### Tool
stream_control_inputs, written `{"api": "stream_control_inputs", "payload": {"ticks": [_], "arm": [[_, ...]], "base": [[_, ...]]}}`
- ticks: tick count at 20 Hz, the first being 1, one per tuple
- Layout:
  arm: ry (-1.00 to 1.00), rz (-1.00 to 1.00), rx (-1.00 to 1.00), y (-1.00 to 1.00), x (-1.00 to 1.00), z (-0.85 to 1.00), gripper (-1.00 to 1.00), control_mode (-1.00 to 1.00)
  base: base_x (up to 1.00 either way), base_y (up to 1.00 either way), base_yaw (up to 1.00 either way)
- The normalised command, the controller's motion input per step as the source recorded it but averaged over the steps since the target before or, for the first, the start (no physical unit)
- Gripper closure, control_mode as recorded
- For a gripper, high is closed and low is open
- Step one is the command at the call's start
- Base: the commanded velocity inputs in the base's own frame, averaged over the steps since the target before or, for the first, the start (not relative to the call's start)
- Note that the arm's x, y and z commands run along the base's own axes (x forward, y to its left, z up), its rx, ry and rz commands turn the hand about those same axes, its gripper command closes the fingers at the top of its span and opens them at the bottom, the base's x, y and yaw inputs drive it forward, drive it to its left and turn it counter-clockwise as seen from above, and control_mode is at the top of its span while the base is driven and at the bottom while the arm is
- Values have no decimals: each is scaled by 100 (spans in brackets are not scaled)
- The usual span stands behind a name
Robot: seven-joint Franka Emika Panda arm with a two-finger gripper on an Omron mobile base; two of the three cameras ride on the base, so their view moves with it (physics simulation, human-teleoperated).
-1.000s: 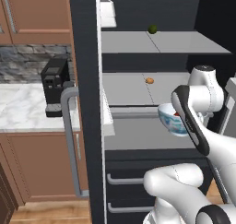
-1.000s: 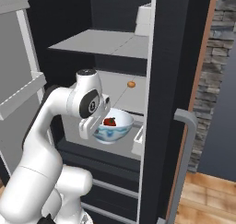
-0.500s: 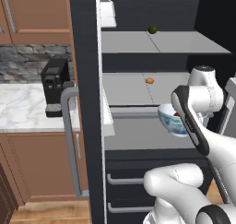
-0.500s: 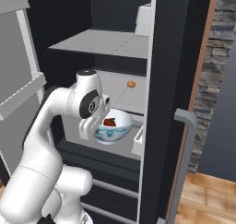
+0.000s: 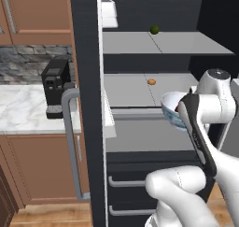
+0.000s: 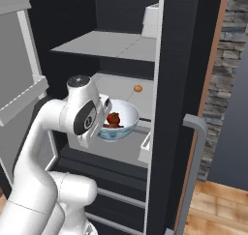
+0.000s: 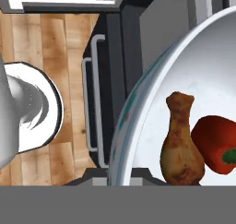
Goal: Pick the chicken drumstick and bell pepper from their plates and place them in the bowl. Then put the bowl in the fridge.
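While the fridge (image 5: 88,104) stands open beside the brown cabinets (image 5: 42,9) and the black coffee machine (image 5: 55,86), the gripper (image 6: 99,125) is pinched on the near rim of the bowl (image 6: 118,120) and holds it above the lower grey shelf (image 5: 140,135). Inside the bowl, the chicken drumstick (image 7: 180,142) lies just left of the bell pepper (image 7: 216,142), touching it. A small orange item (image 5: 151,81) sits on the middle shelf, a green one (image 5: 154,29) higher up.
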Motion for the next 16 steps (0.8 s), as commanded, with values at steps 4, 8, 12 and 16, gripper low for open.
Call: {"api": "stream_control_inputs", "payload": {"ticks": [4, 8, 12, 16], "arm": [[-5, 0, -15, 25, 14, 45, 100, -100], [-7, 0, -6, 7, 52, 26, 100, -100], [-2, 0, 1, -6, 63, 8, 100, -100], [0, 2, 11, -12, 69, -1, 100, -100]], "base": [[0, 0, 0], [0, 0, 0], [0, 0, 0], [0, 0, 0]]}}
